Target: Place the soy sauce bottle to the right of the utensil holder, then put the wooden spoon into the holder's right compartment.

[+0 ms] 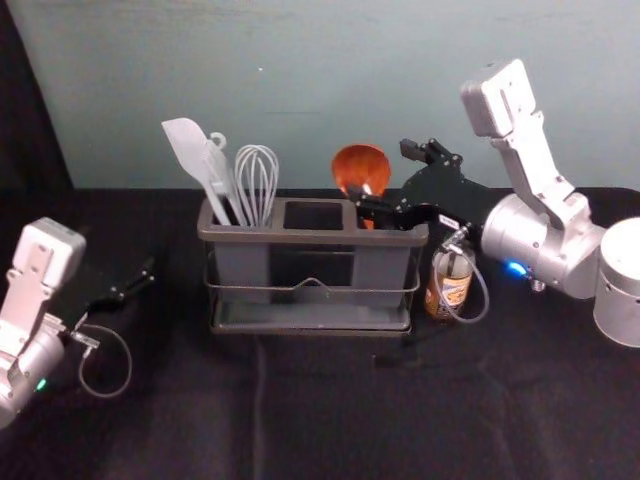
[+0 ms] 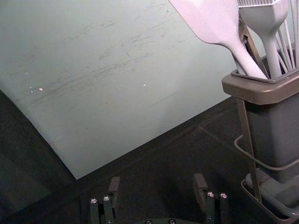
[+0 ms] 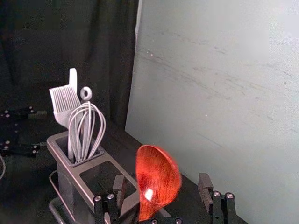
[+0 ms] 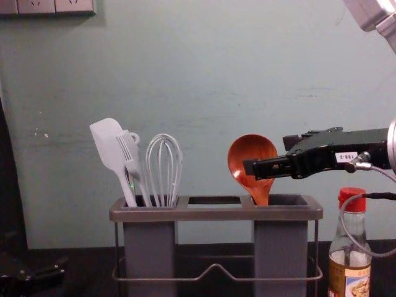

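We set our clock on the holder in the head view, twelve toward the pale green wall [image 1: 270, 90]. The wall rises behind black cloth [image 1: 330, 410], lightly creased at six o'clock. A dark curtain [image 1: 22, 110] hangs at ten.

The right arm [image 1: 545, 240] reaches in from three o'clock, its right gripper [image 1: 378, 174] nearly level at one, above the holder's right compartment. Its fingers stand spread on either side of the spoon's bowl, not pinching it. The left arm [image 1: 20, 365] sits low at eight, apart from the holder, its left gripper [image 1: 148, 272] at nine, fingers parted and holding nothing.

The utensil holder [image 1: 228, 234] stands upright at our clock's centre. In the chest view, we see a socket panel [image 4: 54, 6] high at eleven o'clock. The soy sauce bottle [image 1: 450, 285], red-capped, stands upright on the cloth at three, just beside the holder. The wooden spoon [image 1: 361, 168] stands at one, handle down in the right compartment. The spatula [image 1: 187, 143], brush [image 3: 64, 100] and whisk [image 1: 256, 185] share the left compartment.
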